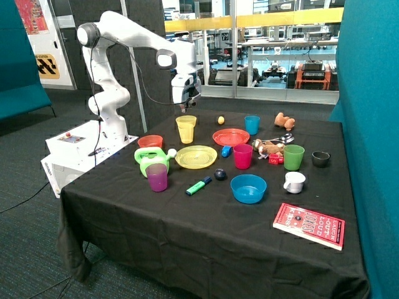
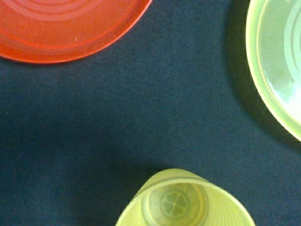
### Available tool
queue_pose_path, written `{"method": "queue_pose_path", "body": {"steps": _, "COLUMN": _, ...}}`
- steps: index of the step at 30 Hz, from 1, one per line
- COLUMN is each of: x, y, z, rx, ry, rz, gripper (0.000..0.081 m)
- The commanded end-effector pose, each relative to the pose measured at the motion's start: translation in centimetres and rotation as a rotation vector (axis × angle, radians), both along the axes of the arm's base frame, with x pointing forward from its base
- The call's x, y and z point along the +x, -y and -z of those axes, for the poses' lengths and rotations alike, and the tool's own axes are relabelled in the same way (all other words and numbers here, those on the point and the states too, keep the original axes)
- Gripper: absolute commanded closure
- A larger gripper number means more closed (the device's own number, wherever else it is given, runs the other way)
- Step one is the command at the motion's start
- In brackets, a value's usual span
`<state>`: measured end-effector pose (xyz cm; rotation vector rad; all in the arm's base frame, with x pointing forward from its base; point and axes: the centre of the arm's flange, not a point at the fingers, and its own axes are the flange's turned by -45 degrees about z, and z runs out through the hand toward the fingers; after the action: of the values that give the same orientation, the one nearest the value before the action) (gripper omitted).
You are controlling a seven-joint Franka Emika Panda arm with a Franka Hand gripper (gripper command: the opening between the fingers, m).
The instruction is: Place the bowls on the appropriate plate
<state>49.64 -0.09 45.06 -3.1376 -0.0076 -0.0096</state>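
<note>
A red-orange bowl [image 1: 150, 141] sits near the table's far corner by the robot base, partly hidden behind a green watering can [image 1: 149, 159]. The yellow plate [image 1: 196, 156] lies beside the can, and the red plate [image 1: 230, 137] lies farther back. My gripper [image 1: 184, 107] hangs in the air just above a tall yellow cup [image 1: 186, 129], holding nothing that I can see. The wrist view looks straight down into the yellow cup [image 2: 183, 202], with the red plate's [image 2: 61, 28] edge and the yellow plate's [image 2: 282, 70] edge on either side of bare cloth.
Around the plates stand a purple cup [image 1: 157, 177], pink cup [image 1: 242, 156], green cup [image 1: 293, 157], blue cup [image 1: 252, 124] and a blue bowl [image 1: 248, 188]. A green marker [image 1: 199, 187], a white mug [image 1: 294, 182] and a red book [image 1: 308, 225] lie nearer the front edge.
</note>
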Motion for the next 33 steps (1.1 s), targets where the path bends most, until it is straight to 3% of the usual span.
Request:
{"method": "queue_pose_path", "body": {"steps": 1, "x": 0.4, "y": -0.1, "z": 0.1, "rx": -0.0048, "ry": -0.0055, "rz": -0.297, "gripper": 0.0000}}
{"method": "queue_pose_path", "body": {"steps": 3, "x": -0.2, "y": -0.9, "z": -0.4, "rx": -0.0047, "ry": -0.0055, "rz": -0.263, "gripper": 0.0000}}
{"method": "queue_pose_path", "body": {"steps": 4, "x": -0.4, "y": -1.1, "z": -0.5, "rx": -0.0047, "ry": -0.0055, "rz": -0.259, "gripper": 0.0145}}
{"method": "queue_pose_path", "body": {"steps": 5, "x": -0.7, "y": -1.3, "z": -0.6, "rx": -0.0047, "ry": -0.0056, "rz": -0.250, "gripper": 0.0355}}
{"method": "queue_pose_path", "body": {"steps": 6, "x": -0.9, "y": -1.5, "z": -0.7, "rx": -0.0047, "ry": -0.0056, "rz": -0.246, "gripper": 0.0461}}
{"method": "queue_pose_path", "body": {"steps": 8, "x": -1.2, "y": -1.7, "z": -0.8, "rx": -0.0046, "ry": -0.0056, "rz": -0.239, "gripper": 0.0541}}
{"method": "queue_pose_path", "body": {"steps": 19, "x": -2.3, "y": -0.5, "z": -0.1, "rx": -0.0048, "ry": -0.0055, "rz": -0.282, "gripper": 0.0569}}
{"method": "queue_pose_path", "body": {"steps": 33, "x": -6.8, "y": 2.8, "z": 1.0, "rx": -0.0049, "ry": -0.0054, "rz": -0.319, "gripper": 0.0568}}
